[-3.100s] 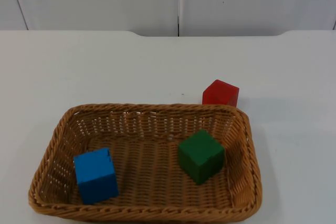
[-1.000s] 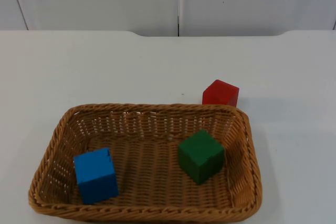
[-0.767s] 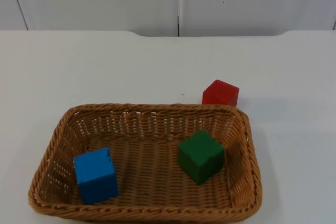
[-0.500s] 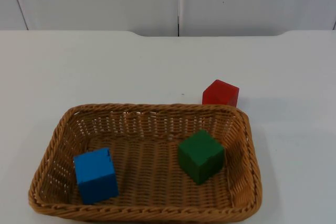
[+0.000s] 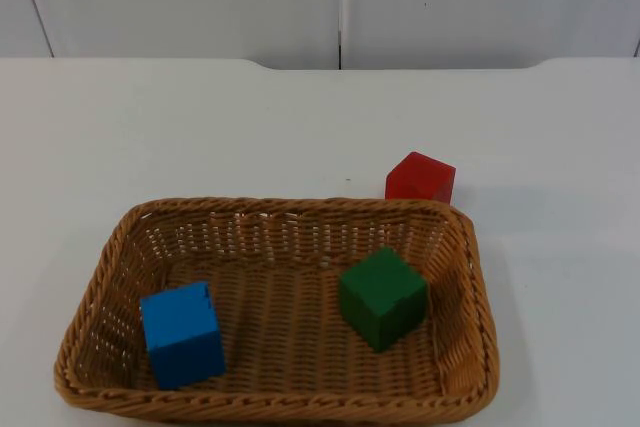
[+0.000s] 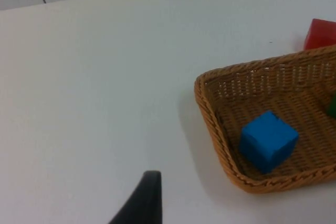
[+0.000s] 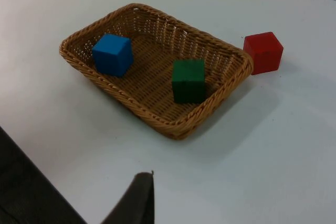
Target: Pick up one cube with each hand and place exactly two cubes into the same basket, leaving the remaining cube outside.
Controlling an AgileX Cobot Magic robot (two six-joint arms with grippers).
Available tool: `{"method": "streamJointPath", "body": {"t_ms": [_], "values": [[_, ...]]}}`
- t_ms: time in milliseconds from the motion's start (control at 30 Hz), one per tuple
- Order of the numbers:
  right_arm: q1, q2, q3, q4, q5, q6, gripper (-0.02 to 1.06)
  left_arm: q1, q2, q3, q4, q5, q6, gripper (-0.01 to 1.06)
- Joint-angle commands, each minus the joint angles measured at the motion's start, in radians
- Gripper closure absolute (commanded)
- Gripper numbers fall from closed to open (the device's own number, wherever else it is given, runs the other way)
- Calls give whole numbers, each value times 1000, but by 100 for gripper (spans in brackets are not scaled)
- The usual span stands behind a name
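Note:
A woven wicker basket (image 5: pixel 470 277) lies at the front middle of the white table. Inside it a blue cube (image 5: pixel 182 334) rests at the left end and a green cube (image 5: pixel 382 297) right of centre. A red cube (image 5: pixel 420 178) stands on the table just behind the basket's far right corner. The left wrist view has the basket (image 6: pixel 207 108), blue cube (image 6: pixel 268 140) and red cube (image 6: pixel 320 33). The right wrist view has the basket (image 7: pixel 157 121) and the blue (image 7: pixel 112 54), green (image 7: pixel 188 80) and red (image 7: pixel 263 52) cubes. My left gripper (image 6: pixel 144 200) and right gripper (image 7: pixel 137 198) wait over bare table, well away from the basket.
The grey partition wall (image 5: pixel 340 2) closes the table at the back. In the right wrist view the table edge (image 7: pixel 31 177) drops off to a dark area. Bare table top surrounds the basket on the left, right and behind.

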Motion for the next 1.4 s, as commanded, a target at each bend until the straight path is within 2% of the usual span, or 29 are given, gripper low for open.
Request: {"method": "streamJointPath", "body": {"t_ms": [0, 433, 1000, 1100, 1367], "values": [[-6, -3, 6, 2, -1, -5, -1, 34, -4, 3, -2, 3, 0, 0], [-6, -3, 6, 2, -1, -5, -1, 127, -4, 3, 1, 3, 0, 0], [-10, -3, 6, 2, -1, -5, -1, 129, -4, 3, 2, 3, 2, 0], [-36, -3, 6, 2, -1, -5, -1, 129, -4, 3, 2, 3, 2, 0], [-204, -3, 6, 2, -1, -5, -1, 129, -4, 3, 2, 3, 2, 0]]}}
